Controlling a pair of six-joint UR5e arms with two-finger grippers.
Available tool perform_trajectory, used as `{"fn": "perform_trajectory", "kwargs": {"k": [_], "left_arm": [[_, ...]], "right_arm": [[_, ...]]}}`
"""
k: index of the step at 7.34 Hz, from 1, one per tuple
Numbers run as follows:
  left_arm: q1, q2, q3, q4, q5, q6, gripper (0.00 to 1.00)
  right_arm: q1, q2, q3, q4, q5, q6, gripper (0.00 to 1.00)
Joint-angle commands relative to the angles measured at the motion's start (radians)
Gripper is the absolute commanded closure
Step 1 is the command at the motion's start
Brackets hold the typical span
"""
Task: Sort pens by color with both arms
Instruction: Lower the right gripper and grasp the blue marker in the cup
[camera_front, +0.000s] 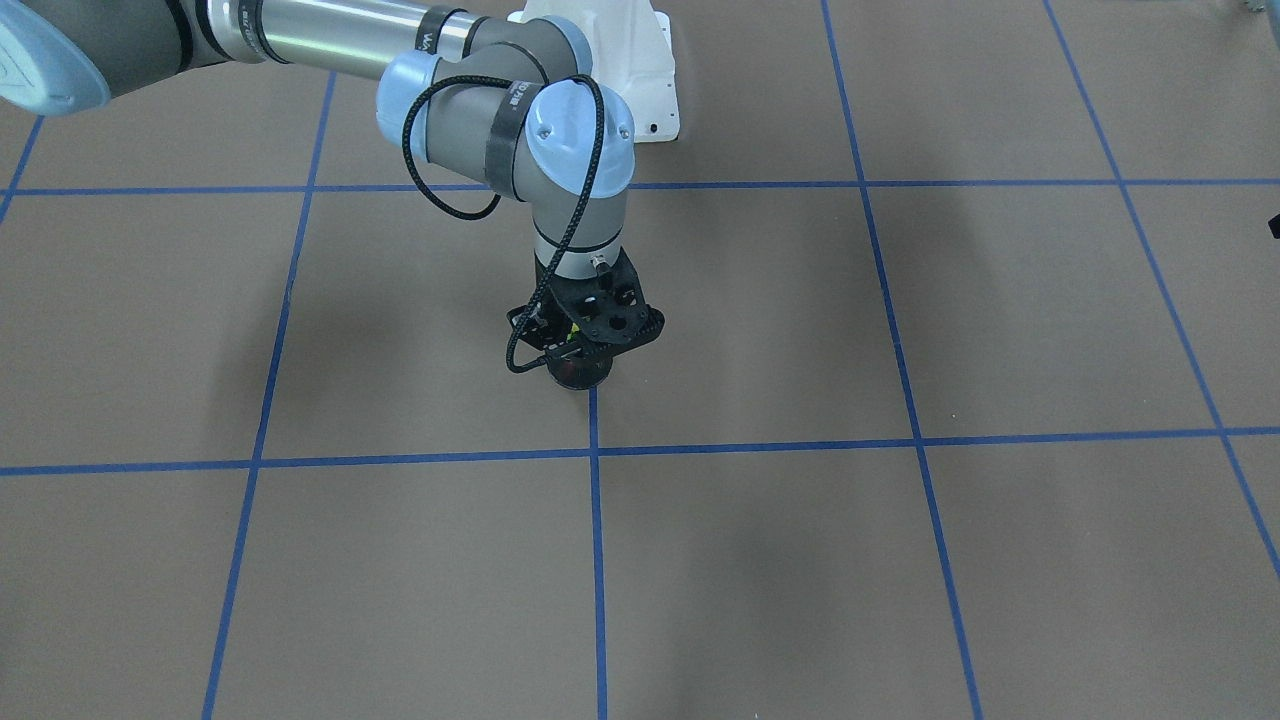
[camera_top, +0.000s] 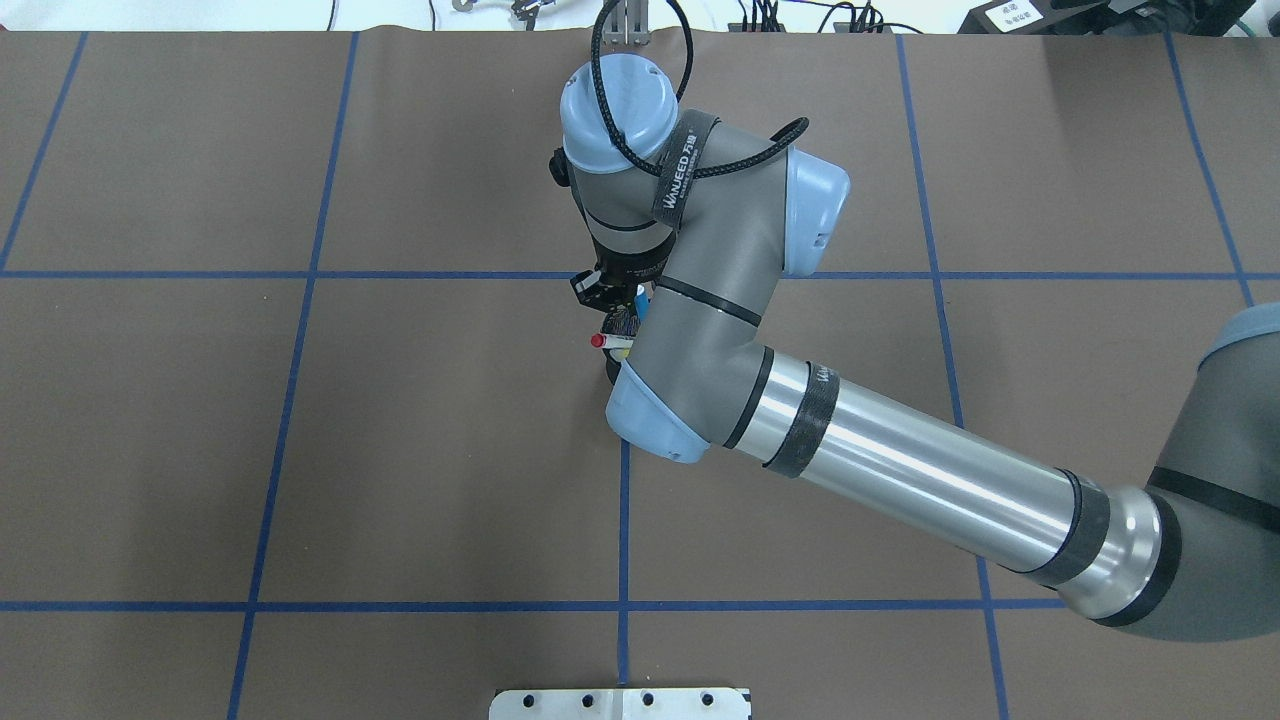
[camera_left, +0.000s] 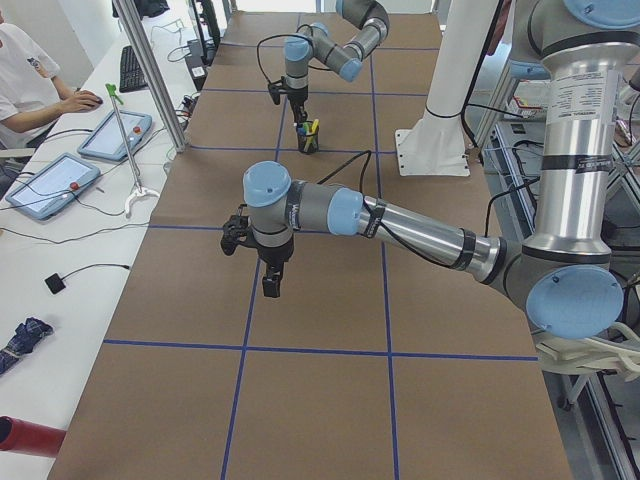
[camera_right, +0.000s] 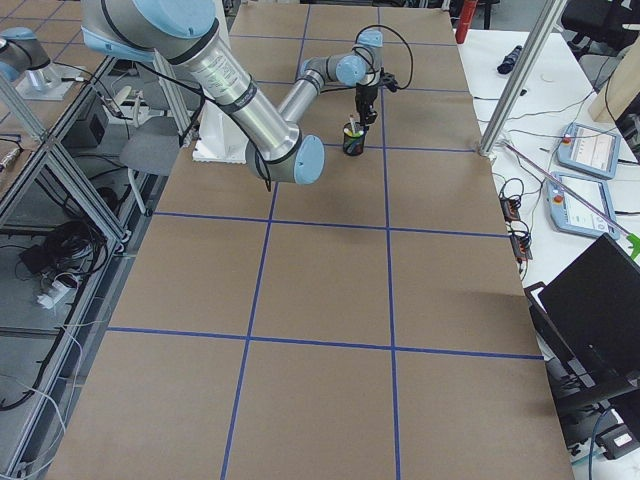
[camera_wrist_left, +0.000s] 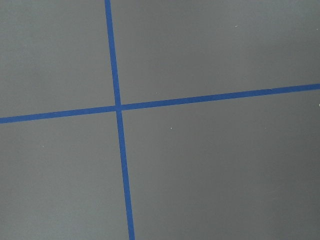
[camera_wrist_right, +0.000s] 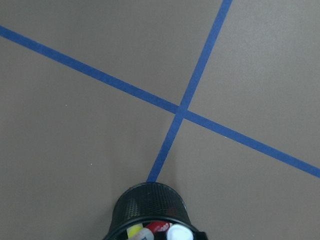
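Observation:
A black mesh cup (camera_front: 581, 376) stands on a blue tape line at mid-table and holds the pens. The right wrist view shows its rim (camera_wrist_right: 150, 210) with a yellow cap (camera_wrist_right: 134, 231), a red cap (camera_wrist_right: 160, 227) and a white end (camera_wrist_right: 179, 233). From overhead the red-capped white pen (camera_top: 602, 341) and the blue pen (camera_top: 641, 300) stick out beside the wrist. My right gripper (camera_front: 578, 350) hangs straight down right over the cup; it is partly open. My left gripper (camera_left: 270, 288) hovers over bare table far from the cup; I cannot tell its state.
Brown table cover with a blue tape grid (camera_wrist_left: 118, 106). The white mounting base (camera_front: 640, 70) stands behind the cup. An operator and tablets (camera_left: 110, 135) are at a side bench. A metal post (camera_left: 150, 70) stands at the table edge.

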Motion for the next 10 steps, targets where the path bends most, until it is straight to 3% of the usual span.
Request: {"fn": "perform_trajectory", "kwargs": {"k": [1,3,4,10], "left_arm": [[0.000,0.000,-0.001,0.000,0.000,-0.001,0.00],[0.000,0.000,-0.003,0.000,-0.002,-0.001,0.00],[-0.002,0.001,-0.004,0.000,-0.003,-0.001,0.00],[-0.002,0.003,-0.004,0.000,-0.005,-0.001,0.00]], "right_arm": [[0.001,0.009,-0.016,-0.003,-0.003,0.001,0.39],[0.010,0.041,-0.077,-0.031,0.042,0.004,0.41],[0.025,0.107,-0.144,-0.066,0.090,0.004,0.41],[0.025,0.112,-0.169,-0.092,0.090,-0.001,0.50]]}}
